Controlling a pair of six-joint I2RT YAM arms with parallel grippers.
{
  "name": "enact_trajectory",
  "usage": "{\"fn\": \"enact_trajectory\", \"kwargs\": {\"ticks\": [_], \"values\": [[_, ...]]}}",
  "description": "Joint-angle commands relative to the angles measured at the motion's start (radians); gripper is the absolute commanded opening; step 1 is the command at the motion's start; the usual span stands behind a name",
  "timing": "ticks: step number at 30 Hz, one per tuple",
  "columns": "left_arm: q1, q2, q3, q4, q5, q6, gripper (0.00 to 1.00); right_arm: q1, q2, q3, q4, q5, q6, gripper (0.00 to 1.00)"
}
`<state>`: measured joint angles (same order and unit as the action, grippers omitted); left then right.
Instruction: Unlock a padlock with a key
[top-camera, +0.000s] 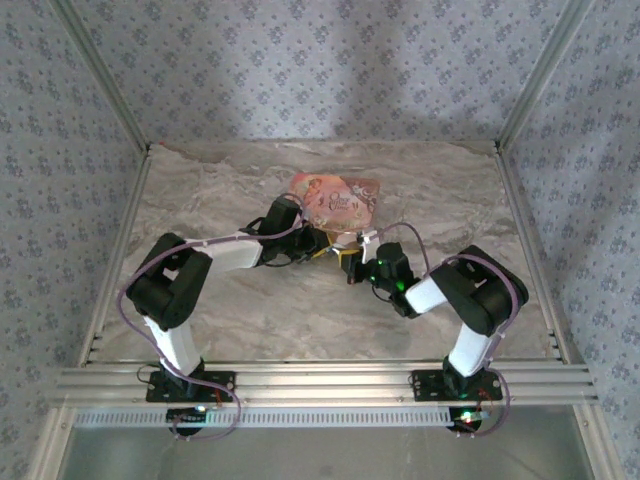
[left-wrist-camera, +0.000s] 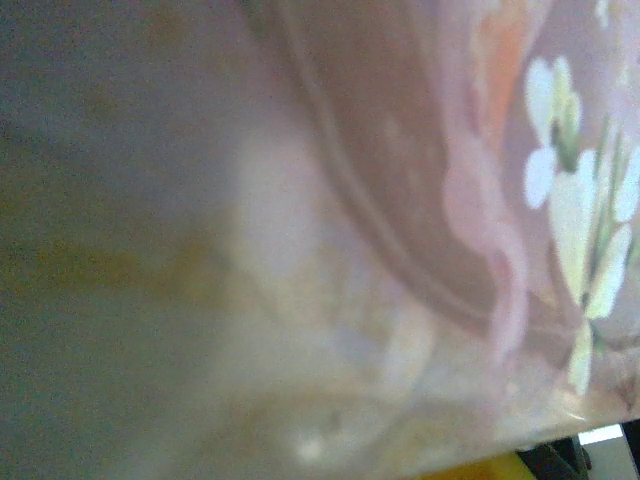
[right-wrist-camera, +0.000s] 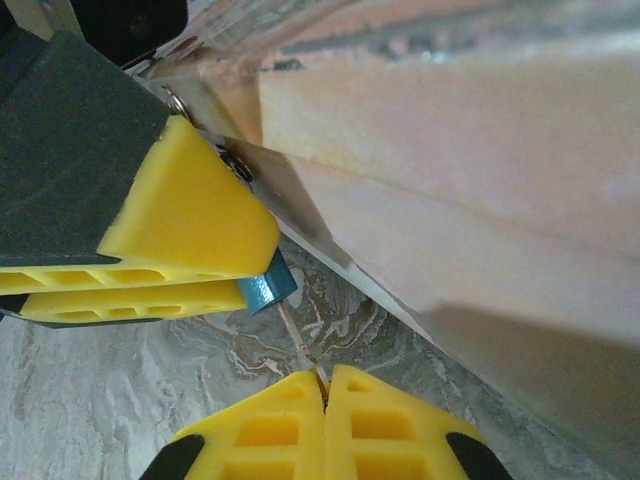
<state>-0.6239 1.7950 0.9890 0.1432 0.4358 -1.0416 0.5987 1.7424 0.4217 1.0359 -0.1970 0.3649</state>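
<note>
1. Squeezing the blue padlock, the left gripper (right-wrist-camera: 250, 276) might let it twist loose.
2. The padlock (top-camera: 347, 256) sits between both grippers, beside the pink box (top-camera: 335, 195) (it could slide away).
3. The right gripper (right-wrist-camera: 325, 397) is pinched tight; a bump could knock the key.

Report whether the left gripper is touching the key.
Not touching. Right wrist view: the blue padlock pokes from the seam between the left gripper's closed fingers.
</note>
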Motion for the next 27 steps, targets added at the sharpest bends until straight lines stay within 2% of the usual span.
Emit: {"fn": "enact_trajectory", "kwargs": {"ticks": [1, 7, 16, 27], "values": [[-0.028, -0.032, 0.039, 0.021, 0.107, -0.048, 0.1, 0.033, 0.031, 0.024, -0.053, -0.027, -0.03, 0.0], [-0.033, -0.032, 0.045, 0.012, 0.109, -0.09, 0.1, 0.034, 0.016, 0.004, -0.05, 0.003, -0.042, 0.0], [-0.033, -0.039, 0.045, 0.017, 0.069, -0.131, 0.06, 0.027, -0.109, -0.096, -0.078, 0.037, -0.043, 0.0], [-0.032, -0.037, 0.048, 0.01, 0.066, -0.143, 0.06, 0.026, -0.078, -0.068, -0.031, 0.019, -0.024, 0.0]]}}
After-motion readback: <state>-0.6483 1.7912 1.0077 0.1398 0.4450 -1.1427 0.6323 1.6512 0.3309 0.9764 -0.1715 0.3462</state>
